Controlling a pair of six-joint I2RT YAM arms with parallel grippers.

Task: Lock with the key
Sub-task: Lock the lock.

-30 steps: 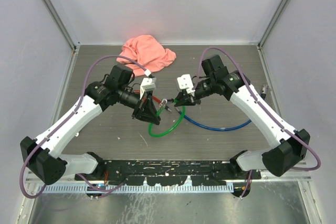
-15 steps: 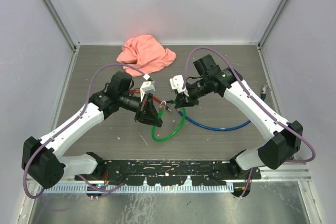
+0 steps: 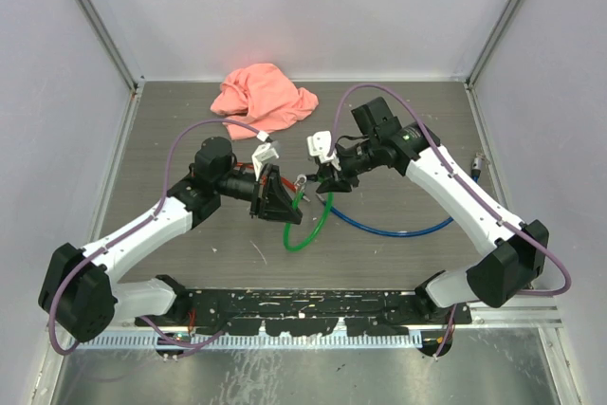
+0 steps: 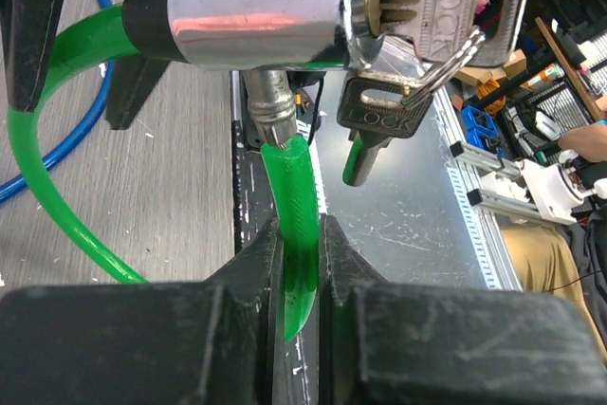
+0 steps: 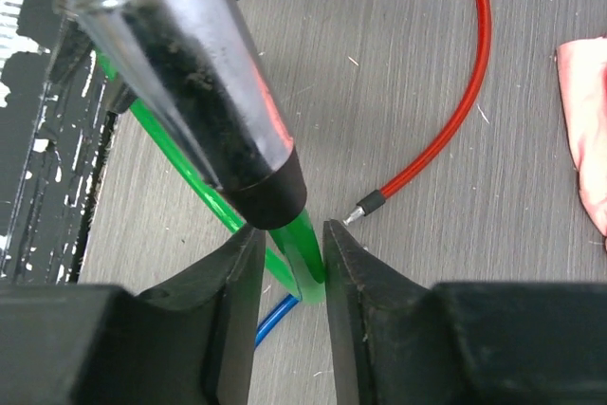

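Observation:
A green cable lock (image 3: 314, 228) with a chrome cylinder (image 4: 256, 21) hangs between my two grippers above the table. A silver key (image 4: 465, 7) sits in the cylinder's keyhole, and a second key (image 4: 379, 116) dangles from its ring. My left gripper (image 4: 302, 263) is shut on the green cable (image 4: 294, 196) just below the cylinder; it also shows in the top view (image 3: 292, 208). My right gripper (image 5: 294, 253) is partly open around the green cable (image 5: 305, 246) at the cylinder's black end (image 5: 270, 192); it shows in the top view (image 3: 325, 183).
A pink cloth (image 3: 264, 97) lies at the back of the table. A blue cable (image 3: 398, 230) curves on the table right of the lock. A red cable (image 5: 446, 120) with a metal tip lies under the grippers. Grey walls (image 3: 57, 139) enclose the table.
The right gripper has opened a little. The left arm and the lock shifted right, and the green loop swung right with them.

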